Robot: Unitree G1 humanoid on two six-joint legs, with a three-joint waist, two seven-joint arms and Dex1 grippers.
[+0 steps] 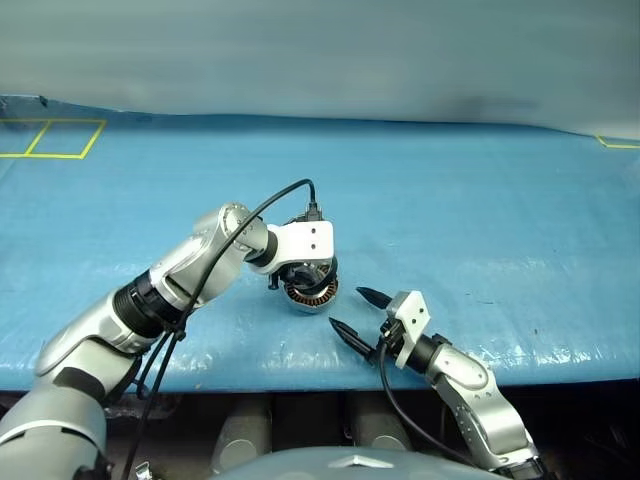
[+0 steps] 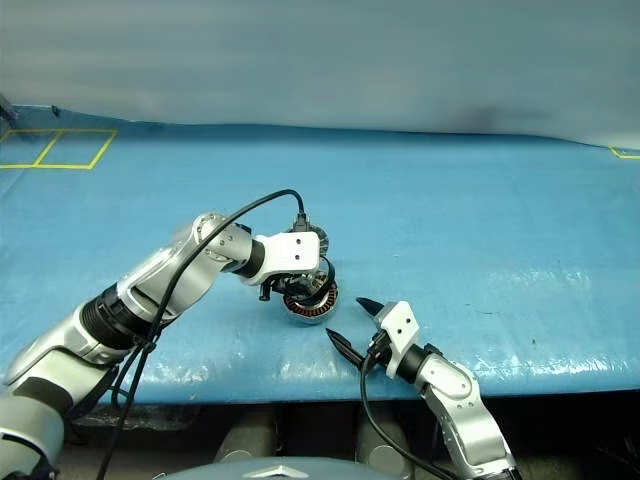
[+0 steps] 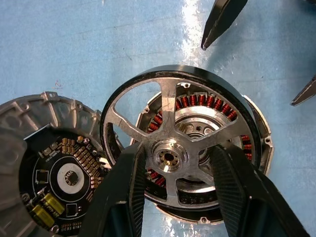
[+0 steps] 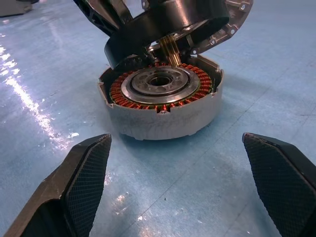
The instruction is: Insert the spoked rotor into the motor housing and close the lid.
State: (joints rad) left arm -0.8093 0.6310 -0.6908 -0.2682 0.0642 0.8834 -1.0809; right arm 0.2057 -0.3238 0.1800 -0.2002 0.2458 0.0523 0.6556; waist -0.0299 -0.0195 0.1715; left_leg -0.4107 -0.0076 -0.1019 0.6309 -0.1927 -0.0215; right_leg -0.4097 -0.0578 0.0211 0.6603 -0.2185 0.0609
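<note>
My left gripper (image 3: 170, 159) is shut on the spoked rotor (image 3: 168, 106), a silver wheel with a dark rim, its fingers pinching either side of the hub. The rotor hangs tilted just above the motor housing (image 4: 163, 118), whose copper windings face up. The housing (image 1: 312, 297) rests on the table. The lid (image 3: 54, 113) lies open beside the housing, ribbed inside with a dark circuit board at its centre. My right gripper (image 1: 348, 310) stands open, a little nearer the table's front edge, its fingertips (image 4: 89, 173) pointing at the housing and touching nothing.
A blue sheet (image 1: 480, 200) covers the table, and its front edge runs just under my right wrist. Yellow tape lines (image 1: 50, 140) mark the far left corner.
</note>
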